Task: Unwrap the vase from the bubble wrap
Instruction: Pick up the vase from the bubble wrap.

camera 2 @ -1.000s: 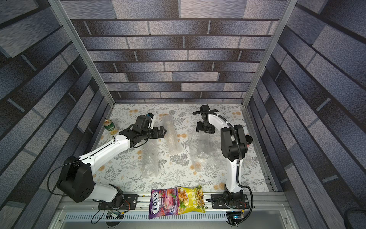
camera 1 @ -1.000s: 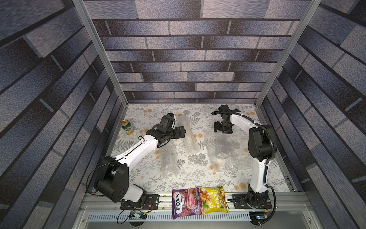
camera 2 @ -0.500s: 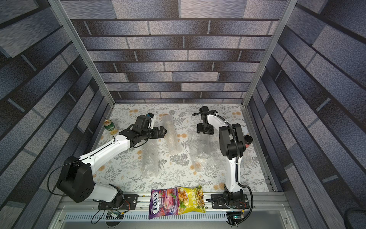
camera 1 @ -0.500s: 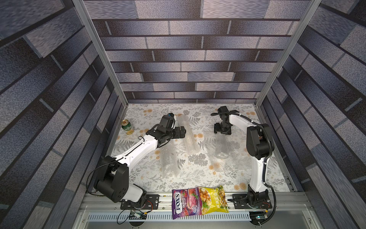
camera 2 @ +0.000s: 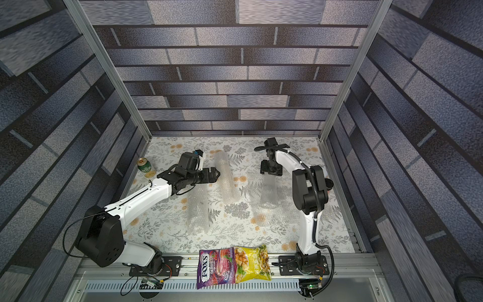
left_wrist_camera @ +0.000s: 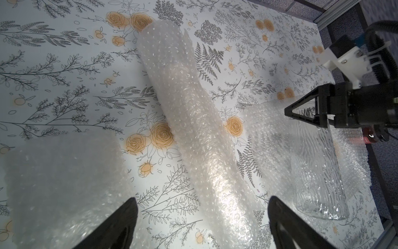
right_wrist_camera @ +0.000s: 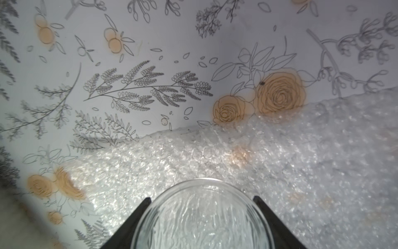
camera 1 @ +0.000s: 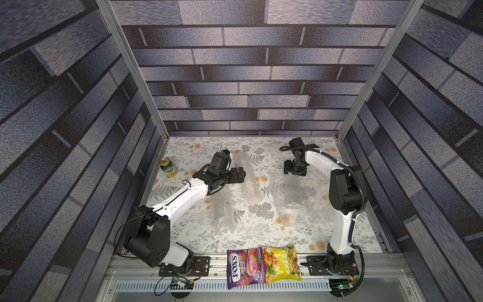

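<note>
vase (left_wrist_camera: 318,172) is tall clear glass with wavy ribs. it's out of the wrap, lying on its side on a flattened sheet of bubble wrap (left_wrist_camera: 269,138) on the right side of the floral tabletop (camera 1: 261,235). the wrap is that whitish pebbly see-through stuff. two more pieces are rolled into tubes mid-tabletop, far roll (camera 1: 248,177) and near roll (camera 1: 223,214), can't tell what's inside either. green can (camera 1: 166,166) sits by the left wall, purple candy bag (camera 1: 244,266) and yellow snack bag (camera 1: 281,262) lie on the front rail. right arm is bent over, its end effector (right_wrist_camera: 201,197) at the vase's mouth, pinching the rim from both sides. left arm stretches out low, its end effector (camera 2: 213,175) spread wide right at the far roll.
</note>
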### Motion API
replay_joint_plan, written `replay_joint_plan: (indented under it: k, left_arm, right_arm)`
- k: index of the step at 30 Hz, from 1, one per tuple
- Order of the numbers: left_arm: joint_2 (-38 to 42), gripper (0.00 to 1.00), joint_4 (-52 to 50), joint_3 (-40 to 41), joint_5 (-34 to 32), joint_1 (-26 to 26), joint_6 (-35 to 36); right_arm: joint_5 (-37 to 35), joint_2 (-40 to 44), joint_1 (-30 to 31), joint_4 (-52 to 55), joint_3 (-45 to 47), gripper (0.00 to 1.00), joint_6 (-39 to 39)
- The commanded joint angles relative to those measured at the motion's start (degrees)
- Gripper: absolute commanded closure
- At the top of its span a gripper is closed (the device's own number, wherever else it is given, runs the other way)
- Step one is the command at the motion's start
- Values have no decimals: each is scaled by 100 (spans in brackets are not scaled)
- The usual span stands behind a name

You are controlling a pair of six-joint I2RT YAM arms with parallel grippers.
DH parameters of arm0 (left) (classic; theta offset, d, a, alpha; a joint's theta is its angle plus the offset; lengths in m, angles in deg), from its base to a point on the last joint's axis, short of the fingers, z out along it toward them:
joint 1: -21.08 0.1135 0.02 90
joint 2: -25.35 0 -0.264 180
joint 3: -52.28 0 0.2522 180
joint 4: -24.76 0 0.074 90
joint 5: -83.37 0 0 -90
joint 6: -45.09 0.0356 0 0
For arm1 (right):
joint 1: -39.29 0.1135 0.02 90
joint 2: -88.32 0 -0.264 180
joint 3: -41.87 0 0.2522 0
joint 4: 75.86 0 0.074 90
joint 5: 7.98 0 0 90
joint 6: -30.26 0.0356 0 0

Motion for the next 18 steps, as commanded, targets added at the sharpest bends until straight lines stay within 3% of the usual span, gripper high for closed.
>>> replay_joint_plan:
  k: [1,13,18]
  left_arm:
    - [-18,5,-2,-61,83,-75,111]
    - [-123,5,-88,-284,39,-288,119]
    - [-192,5,-21,-346,56,-307,67]
  right_arm:
    - [-35,692,40,129,167,56,-37]
    - [-78,2289,40,-519,1375,61,11]
    - [-305,2917,126,-1471,1976,64,84]
